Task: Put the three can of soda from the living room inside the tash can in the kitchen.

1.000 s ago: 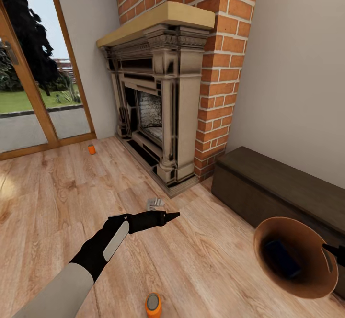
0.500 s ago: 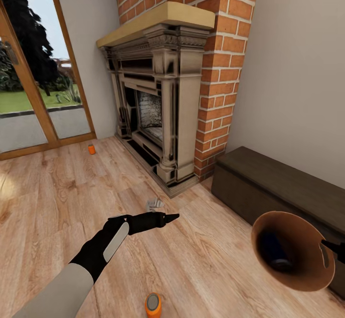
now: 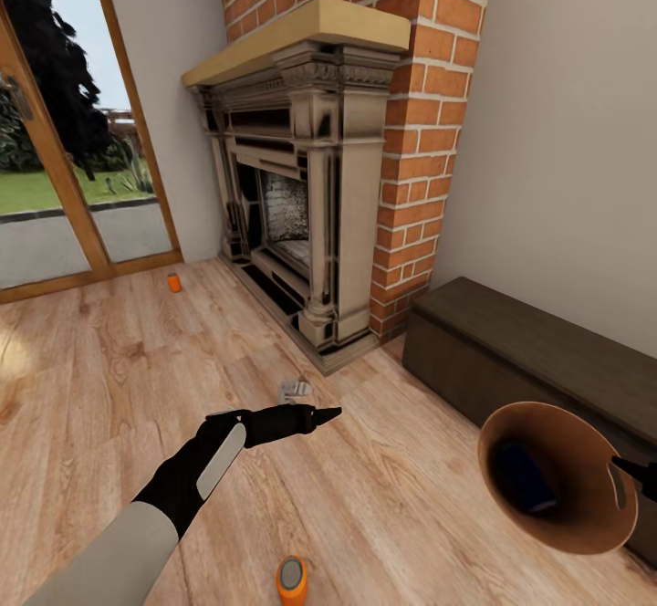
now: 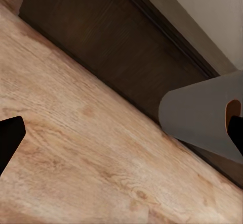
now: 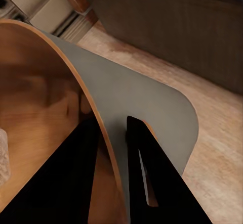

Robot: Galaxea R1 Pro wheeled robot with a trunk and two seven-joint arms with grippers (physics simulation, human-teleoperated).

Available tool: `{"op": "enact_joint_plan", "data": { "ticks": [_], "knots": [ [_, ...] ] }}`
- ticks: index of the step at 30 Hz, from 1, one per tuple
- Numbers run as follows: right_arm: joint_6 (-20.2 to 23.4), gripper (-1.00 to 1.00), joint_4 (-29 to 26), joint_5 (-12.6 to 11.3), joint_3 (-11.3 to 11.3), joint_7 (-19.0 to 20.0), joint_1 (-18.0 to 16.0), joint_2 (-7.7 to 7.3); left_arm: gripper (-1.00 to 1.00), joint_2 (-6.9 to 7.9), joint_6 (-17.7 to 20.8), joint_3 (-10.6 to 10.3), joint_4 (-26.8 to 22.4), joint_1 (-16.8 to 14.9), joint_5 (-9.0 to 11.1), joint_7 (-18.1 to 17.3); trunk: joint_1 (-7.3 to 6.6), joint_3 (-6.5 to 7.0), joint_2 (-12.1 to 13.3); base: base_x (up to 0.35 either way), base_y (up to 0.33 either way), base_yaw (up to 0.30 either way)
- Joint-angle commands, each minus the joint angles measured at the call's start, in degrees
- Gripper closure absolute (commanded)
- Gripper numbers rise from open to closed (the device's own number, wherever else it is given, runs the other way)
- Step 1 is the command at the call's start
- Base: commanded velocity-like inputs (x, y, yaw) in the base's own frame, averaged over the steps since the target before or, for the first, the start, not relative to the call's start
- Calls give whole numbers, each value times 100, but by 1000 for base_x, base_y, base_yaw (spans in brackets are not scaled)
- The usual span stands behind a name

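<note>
Head view: the fireplace (image 3: 310,195) serves as the landmark. The left gripper (image 3: 310,419) hangs over the wood floor (image 3: 91,378) out in front of the hearth, its fingers pointing toward the dark bench (image 3: 538,360) that stands against the wall just beside the brick chimney. The fingers are spread wide apart, with nothing between them. The bin (image 3: 561,478) is held off the floor in front of that bench, tipped so its brown mouth faces the camera; that tilt likely keeps the opening ready for more cans. A blue can (image 3: 525,478) lies inside it. One orange can (image 3: 291,581) stands on the floor well out from the hearth, near the robot, nearer than the left gripper. The other orange can (image 3: 173,283) sits by the glass door (image 3: 55,195), on the fireplace's far side from the bench.

Left wrist view: two dark fingertips (image 4: 10,138) sit far apart at opposite edges, so the gripper is spread wide and empty. Ahead lie floor, the bench (image 4: 116,47) and the bin's grey wall (image 4: 200,115) with its slot.

Right wrist view: the right gripper (image 5: 111,148) pinches the bin's rim (image 5: 76,77), one finger inside, one outside, beside the slot handle.
</note>
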Motion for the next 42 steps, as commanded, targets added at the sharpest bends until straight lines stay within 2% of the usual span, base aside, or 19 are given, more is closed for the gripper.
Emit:
{"op": "enact_joint_plan", "data": {
  "ticks": [1, 15, 32, 34, 37, 42],
  "knots": [
    [50, 100, -1, -59, 2, 12, -1, -1, -100, 0, 0, 0, 0, 0, 0, 0, 0, 0, 0, 0, 0, 0],
    [53, 100, -3, -52, 9, 12, -4, 2, -100, -1, -2, -1, 1, 0, 0, 0, 0, -7, 0, 0, 0, 0],
    [59, 100, -50, -52, 9, -15, -7, 0, -100, 46, 0, -8, 10, 0, -9, -22, 0, -157, 0, 0, 0, 0],
    [59, 100, -52, -52, 9, -14, -6, -1, -100, 50, 0, -9, 10, 0, -41, -29, 0, -175, 0, 0, 0, 0],
    [59, 100, -52, -52, 9, -11, -5, -3, -100, 52, -4, -9, 9, 0, -208, -40, 0, -203, 0, 0, 0, 0],
    [62, 100, -55, -52, 9, -3, -4, -7, -100, 52, -9, -9, 9, 0, -271, -50, 0, -249, 0, 0, 0, 0]
  ]
}}
